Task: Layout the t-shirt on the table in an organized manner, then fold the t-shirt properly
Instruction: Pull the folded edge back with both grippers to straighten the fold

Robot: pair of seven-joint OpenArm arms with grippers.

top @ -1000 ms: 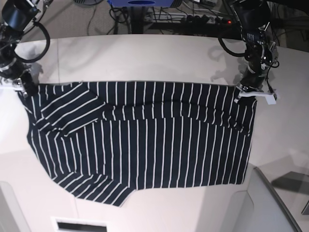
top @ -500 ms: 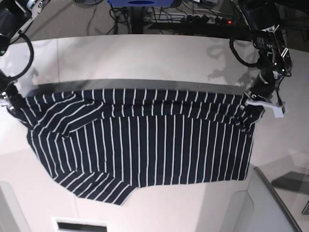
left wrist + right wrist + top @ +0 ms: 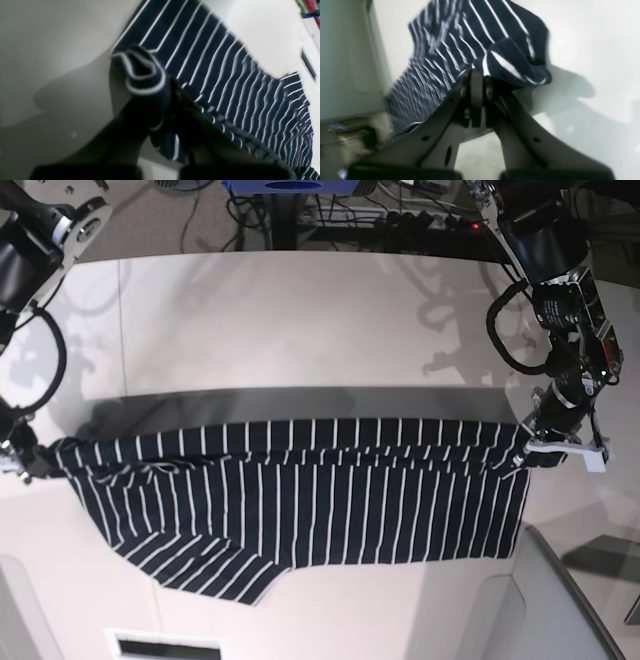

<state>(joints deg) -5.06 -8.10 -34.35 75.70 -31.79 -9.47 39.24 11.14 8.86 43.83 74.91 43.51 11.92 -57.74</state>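
The dark navy, white-striped soft t-shirt (image 3: pixel 300 500) is clenched at opposite corners by the left gripper (image 3: pixel 540 442) and right gripper (image 3: pixel 28 460), stretched taut above the smooth white table (image 3: pixel 300 320), evidently for flattening.

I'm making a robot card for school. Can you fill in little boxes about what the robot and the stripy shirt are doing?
shirt: t-shirt, dark navy with thin white stripes
where: top edge lifted and stretched, bottom part lying on the table
left gripper: shut on one top corner
right gripper: shut on the other top corner
folded yet: no
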